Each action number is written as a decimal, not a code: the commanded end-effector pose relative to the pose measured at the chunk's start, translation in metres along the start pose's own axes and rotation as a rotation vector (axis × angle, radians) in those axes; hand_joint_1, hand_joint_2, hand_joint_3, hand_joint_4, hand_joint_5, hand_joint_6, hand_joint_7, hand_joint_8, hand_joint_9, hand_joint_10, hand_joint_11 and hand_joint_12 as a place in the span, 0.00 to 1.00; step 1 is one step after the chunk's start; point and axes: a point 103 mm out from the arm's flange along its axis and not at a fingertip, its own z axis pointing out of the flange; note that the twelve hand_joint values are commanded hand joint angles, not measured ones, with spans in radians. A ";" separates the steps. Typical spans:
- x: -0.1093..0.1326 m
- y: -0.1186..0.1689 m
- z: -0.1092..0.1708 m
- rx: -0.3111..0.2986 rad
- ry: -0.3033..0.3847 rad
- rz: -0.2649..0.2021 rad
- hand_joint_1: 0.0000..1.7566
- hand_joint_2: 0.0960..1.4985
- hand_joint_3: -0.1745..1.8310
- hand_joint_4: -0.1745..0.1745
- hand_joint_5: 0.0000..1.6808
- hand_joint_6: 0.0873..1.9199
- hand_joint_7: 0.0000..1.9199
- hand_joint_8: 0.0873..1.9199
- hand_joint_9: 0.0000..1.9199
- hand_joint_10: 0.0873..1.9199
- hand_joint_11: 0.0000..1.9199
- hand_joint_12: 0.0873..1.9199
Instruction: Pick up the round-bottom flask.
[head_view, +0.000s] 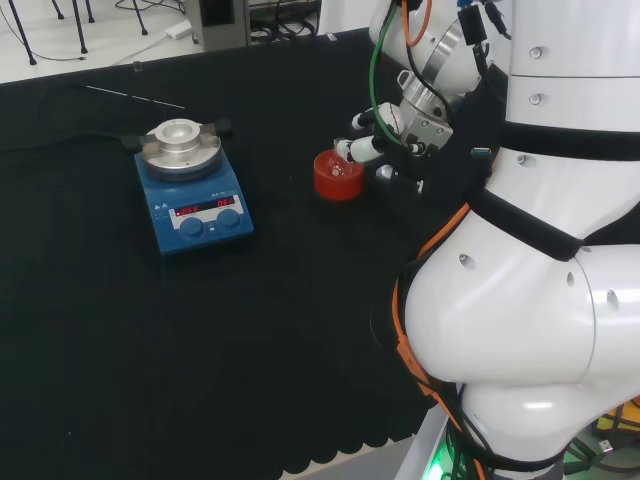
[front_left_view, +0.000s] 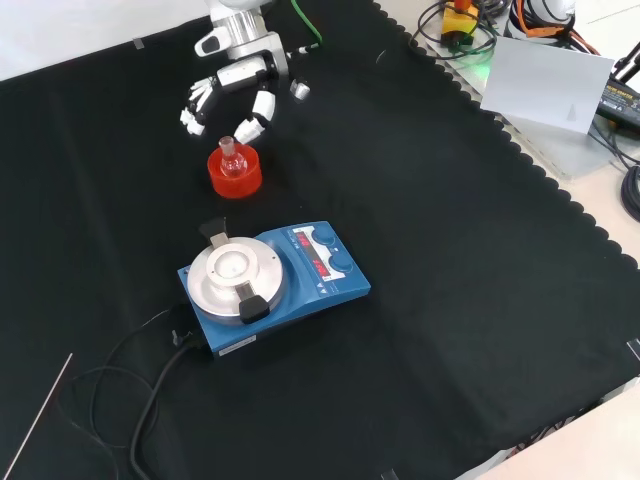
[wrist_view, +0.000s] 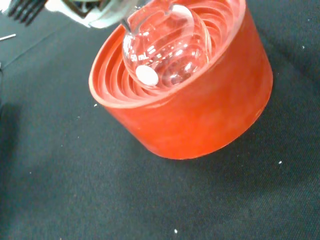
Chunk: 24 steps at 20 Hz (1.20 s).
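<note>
A small clear glass round-bottom flask (front_left_view: 232, 160) sits in a red ribbed ring stand (front_left_view: 235, 174) on the black cloth (front_left_view: 450, 300), its short neck upright in the front view. The wrist view shows the flask's bulb (wrist_view: 167, 47) nested in the stand's stepped inner rings (wrist_view: 200, 115), with a white round mark on the glass.

The black and white hand (front_left_view: 235, 92) hangs just beyond the stand in the front view, its fingers (front_left_view: 197, 103) spread and slightly bent, pointing down toward the cloth, with the thumb (front_left_view: 256, 118) closest to the flask's neck. Nothing is held between them; whether the thumb touches the glass cannot be told. In the head view the hand (head_view: 385, 135) is just right of the red stand (head_view: 338, 176).

A blue magnetic stirrer with a round silver top plate (front_left_view: 275, 283) stands nearer in the front view, well apart from the stand, its black cable (front_left_view: 140, 390) trailing over the cloth to the left. In the head view the stirrer (head_view: 192, 187) lies to the left of the stand.
</note>
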 end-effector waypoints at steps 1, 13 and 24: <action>0.000 0.002 0.005 0.012 0.015 -0.015 0.48 0.36 0.45 0.42 0.38 0.00 0.13 0.26 0.20 0.28 0.00 0.60; 0.003 0.004 0.012 0.011 0.007 -0.034 0.48 0.36 0.44 0.43 0.42 0.08 0.13 0.25 0.21 0.27 0.00 0.62; 0.006 0.006 0.017 -0.003 0.016 -0.047 0.49 0.36 0.44 0.43 0.35 0.36 0.13 0.25 0.22 0.27 0.00 0.64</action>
